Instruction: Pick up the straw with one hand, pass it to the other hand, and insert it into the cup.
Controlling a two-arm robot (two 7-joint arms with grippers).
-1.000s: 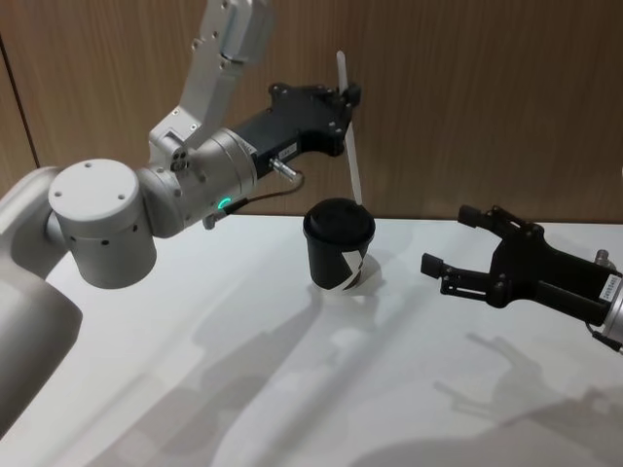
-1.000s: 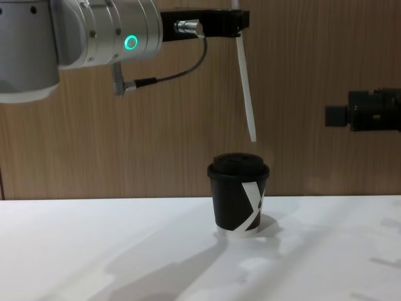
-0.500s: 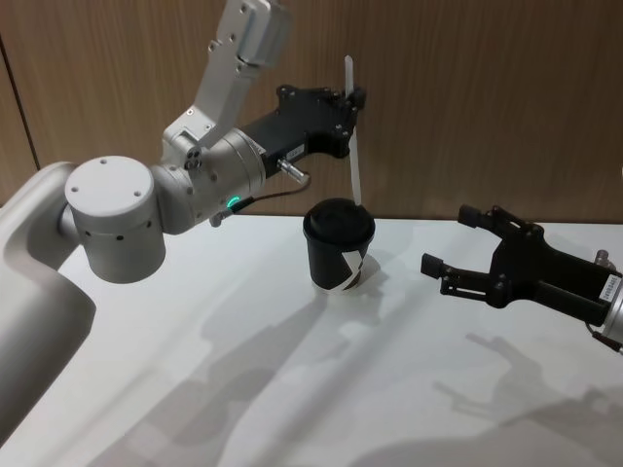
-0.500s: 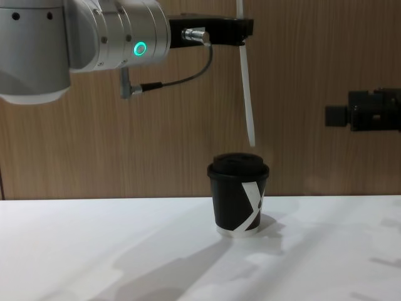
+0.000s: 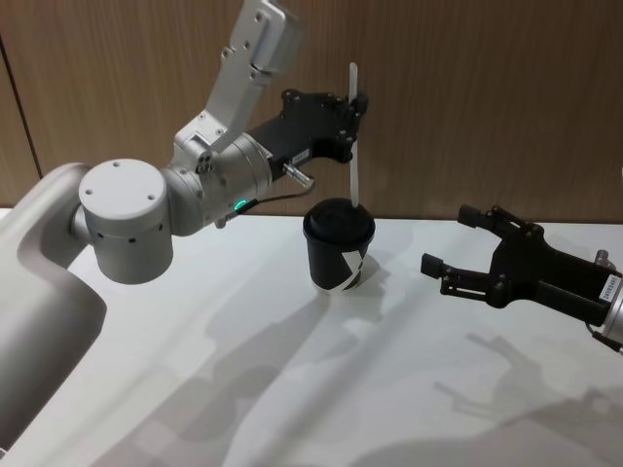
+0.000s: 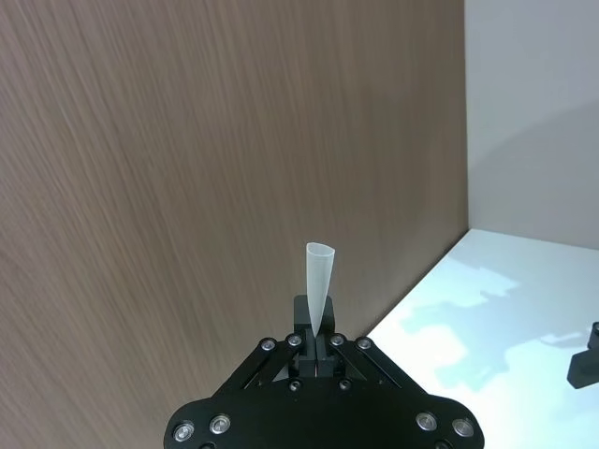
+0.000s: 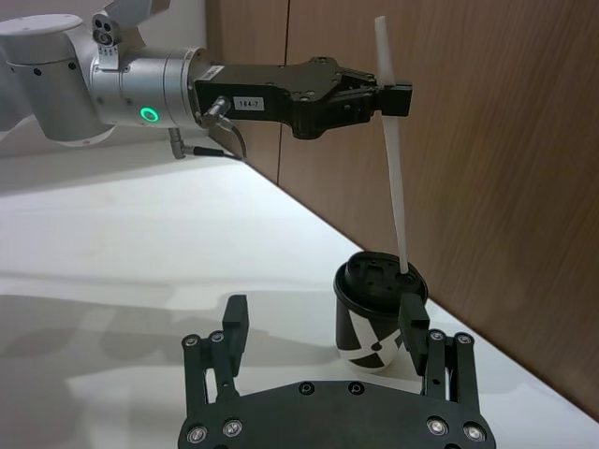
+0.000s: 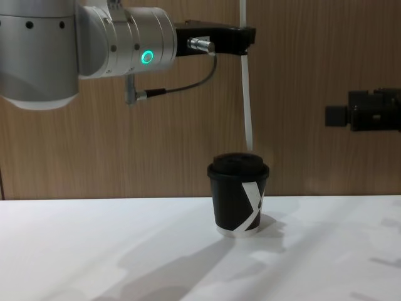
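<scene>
The white straw (image 5: pixel 356 146) hangs nearly upright, pinched near its top by my left gripper (image 5: pixel 358 102), which is shut on it. Its lower tip hovers just above the domed lid of the black cup (image 5: pixel 339 251), which stands on the white table. From the chest the straw (image 8: pixel 246 94) ends a little above the cup (image 8: pixel 238 197). In the left wrist view the straw's upper end (image 6: pixel 317 276) sticks out between the fingers. My right gripper (image 5: pixel 448 238) is open, held above the table to the right of the cup, with nothing in it.
The white table (image 5: pixel 243 389) spreads in front of and around the cup. A brown wooden wall (image 5: pixel 487 97) stands close behind the cup and the left gripper.
The left arm has shifted slightly, and the straw has turned more upright, its lower tip sinking closer to the cup's lid. The right gripper has not moved.
</scene>
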